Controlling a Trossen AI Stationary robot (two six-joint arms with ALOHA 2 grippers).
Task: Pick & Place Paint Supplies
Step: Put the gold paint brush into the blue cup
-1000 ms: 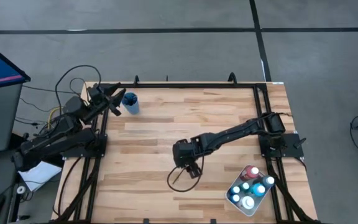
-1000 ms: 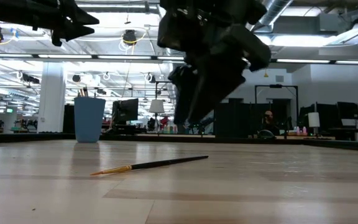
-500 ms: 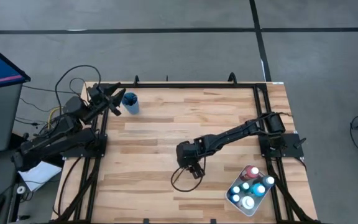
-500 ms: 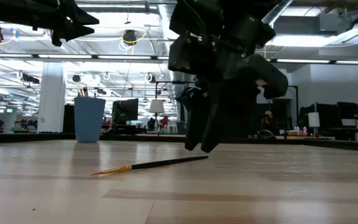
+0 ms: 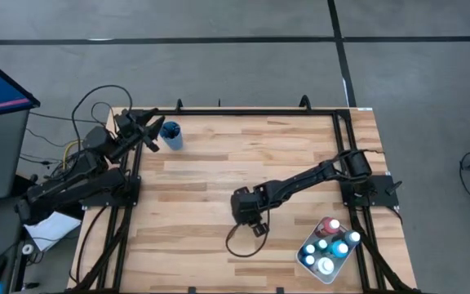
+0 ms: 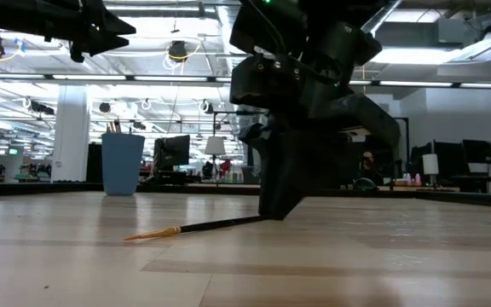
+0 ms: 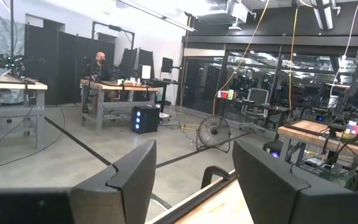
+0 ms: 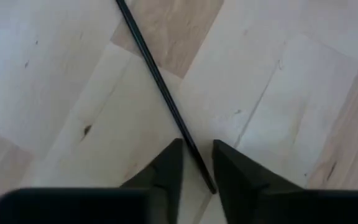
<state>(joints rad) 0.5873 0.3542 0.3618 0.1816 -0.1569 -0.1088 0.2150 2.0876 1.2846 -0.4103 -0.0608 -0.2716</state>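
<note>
Black handle: your paintbrush [image 8: 160, 87] lies flat on the wooden table [image 5: 202, 175], its dark end running down between the right gripper's fingertips [image 8: 225, 165].
Long axis: in the low view it points away from the gripper to the left and slightly toward the camera, bristle tip farthest out.
Right gripper [image 6: 273, 203]: down at the table, fingers narrowed around the handle end; you cannot tell whether they pinch it yet.
Nearer arm: yours is the right one.
Left gripper [image 5: 147, 131]: spread and empty, raised beside the cup at the table's far corner.
Tray [image 5: 339, 260]: bottles [image 5: 326, 245] sit in it, near the right arm's base.
</note>
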